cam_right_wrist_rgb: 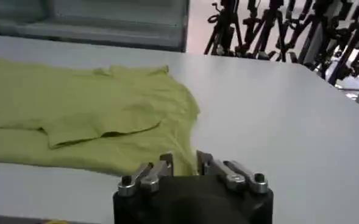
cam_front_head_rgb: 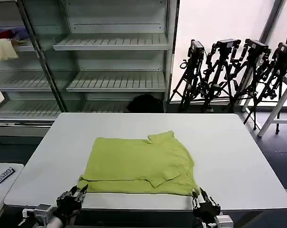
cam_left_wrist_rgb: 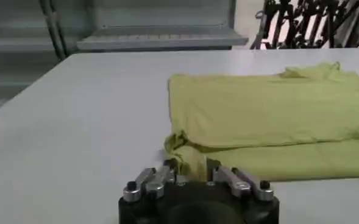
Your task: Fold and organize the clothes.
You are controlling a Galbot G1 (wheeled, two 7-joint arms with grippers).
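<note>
A: Start at the left. Why is the left hand [cam_front_head_rgb: 75, 196] parked at the near edge?

B: It sits just off the shirt's [cam_front_head_rgb: 141, 164] near-left corner, fingers [cam_left_wrist_rgb: 161, 176] apart with a wide gap and nothing between them. I judge it is lined up to take that corner for the next fold.

A: And the shirt itself?

B: A lime-green tee, lying flat in the middle of the tabletop [cam_front_head_rgb: 228, 142], towards the near edge. It is already partly folded: the sides are turned in, so it reads as a rough rectangle, with a sleeve flap lying on top. The near-left corner is a little bunched.

A: The right hand [cam_front_head_rgb: 202, 201]?

B: It mirrors the other, at the near edge beside the shirt's near-right corner. Its fingers [cam_right_wrist_rgb: 219, 165] are also parted wide, empty, not touching the cloth as far as I can tell. Two hands at two corners suggests a fold away from the robot.

A: What about the surface?

B: Plain, white, smooth; soft cloth should slide on it easily.

A: The room?

B: Shelves [cam_front_head_rgb: 115, 42] stand behind the tabletop, with cream and red fabric on one at far left. To the right, several black tripods [cam_front_head_rgb: 228, 71] stand in a row beside a white stool [cam_front_head_rgb: 283, 102].
</note>
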